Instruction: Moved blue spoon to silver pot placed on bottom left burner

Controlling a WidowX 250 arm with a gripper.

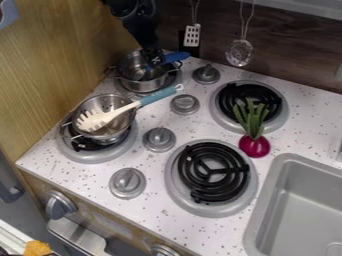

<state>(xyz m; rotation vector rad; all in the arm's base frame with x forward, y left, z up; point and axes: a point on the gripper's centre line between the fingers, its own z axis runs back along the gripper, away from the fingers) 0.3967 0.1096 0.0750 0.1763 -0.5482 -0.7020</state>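
Counter: White and speckled, the counter bears four burners.
Sink: A gray sink occupies the lower right.
Front cookware: A silver pot sits on the bottom left burner, a cream serving fork in it.
Rear cookware: A rear pot stands on the upper left burner.
Produce: A purple onion.
Spoon: The blue spoon slants over the rear pot's right side.
Pincer: The pincer is at the spoon; whether clamped on it, cannot tell.

4 brnrs, 6 knobs, 2 hanging utens., 1 onion
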